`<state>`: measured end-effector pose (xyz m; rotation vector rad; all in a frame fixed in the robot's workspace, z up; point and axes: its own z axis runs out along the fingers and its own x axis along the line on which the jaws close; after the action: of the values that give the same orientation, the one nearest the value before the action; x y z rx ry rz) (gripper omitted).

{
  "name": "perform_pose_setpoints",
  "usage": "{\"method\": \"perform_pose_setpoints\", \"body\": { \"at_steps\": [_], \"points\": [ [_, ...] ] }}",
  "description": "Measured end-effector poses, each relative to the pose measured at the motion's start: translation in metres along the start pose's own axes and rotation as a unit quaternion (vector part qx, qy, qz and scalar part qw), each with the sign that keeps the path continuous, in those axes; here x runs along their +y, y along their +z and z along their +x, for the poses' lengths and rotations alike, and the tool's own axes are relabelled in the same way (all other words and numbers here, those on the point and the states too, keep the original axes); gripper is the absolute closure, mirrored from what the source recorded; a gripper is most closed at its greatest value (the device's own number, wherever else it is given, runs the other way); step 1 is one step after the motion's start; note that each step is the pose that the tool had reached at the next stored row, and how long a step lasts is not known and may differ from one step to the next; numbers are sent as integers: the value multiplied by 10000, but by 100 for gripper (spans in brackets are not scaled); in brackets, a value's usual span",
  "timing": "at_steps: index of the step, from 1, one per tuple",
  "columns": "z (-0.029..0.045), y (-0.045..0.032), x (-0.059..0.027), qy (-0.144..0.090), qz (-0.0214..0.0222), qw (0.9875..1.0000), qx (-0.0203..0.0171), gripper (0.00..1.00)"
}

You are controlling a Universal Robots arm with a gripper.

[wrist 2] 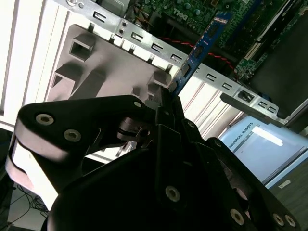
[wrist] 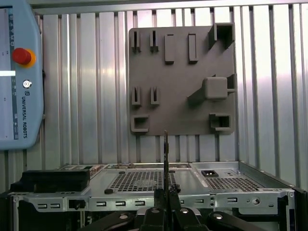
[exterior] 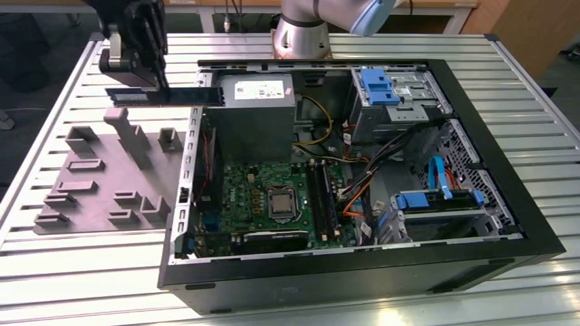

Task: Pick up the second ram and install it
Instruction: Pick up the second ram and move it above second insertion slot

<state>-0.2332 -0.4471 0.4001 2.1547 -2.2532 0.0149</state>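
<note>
Clamps gripper [exterior: 136, 85] tight on ram [exterior: 186, 96] near its middle, board on edge, likely to present contacts to a slot [exterior: 324, 197]. Holds it aloft near far corner of table [exterior: 54, 272] at the exterior view's left, above fixture [exterior: 100, 176], beside case [exterior: 507, 238].

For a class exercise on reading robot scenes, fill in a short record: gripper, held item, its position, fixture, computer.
gripper: gripper shut on the second ram
ram pose: level, lifted in the air
ram position: by the left wall of the computer case, at the exterior view's left
fixture: grey fixture plate, flat on the slatted table
computer: case open, motherboard exposed
install: not yet done
</note>
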Motion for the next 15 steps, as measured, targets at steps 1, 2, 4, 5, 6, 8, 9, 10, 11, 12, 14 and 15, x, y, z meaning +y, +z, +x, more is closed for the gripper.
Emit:
{"method": "perform_pose_setpoints", "body": {
  "at_steps": [1,2,4,5,6,8,9,10,11,12,14,15],
  "points": [
    [-1,0,-12,0,0,10000,0,86],
    [-2,0,-36,0,0,10000,0,86],
    [-3,-1,-60,0,0,10000,0,86],
    [-4,-1,-86,0,0,10000,0,86],
    [-4,-1,-98,0,0,10000,0,86],
    [-6,-1,-125,0,0,10000,0,86],
    [-6,-1,-138,0,0,10000,0,86],
    [-7,-2,-150,0,0,10000,0,86],
    [-7,-2,-162,0,0,10000,0,86],
    [-8,-2,-174,0,0,10000,0,86],
    [-9,-2,-198,0,0,10000,0,86],
    [-9,-2,-211,0,0,10000,0,86]
  ]
}}
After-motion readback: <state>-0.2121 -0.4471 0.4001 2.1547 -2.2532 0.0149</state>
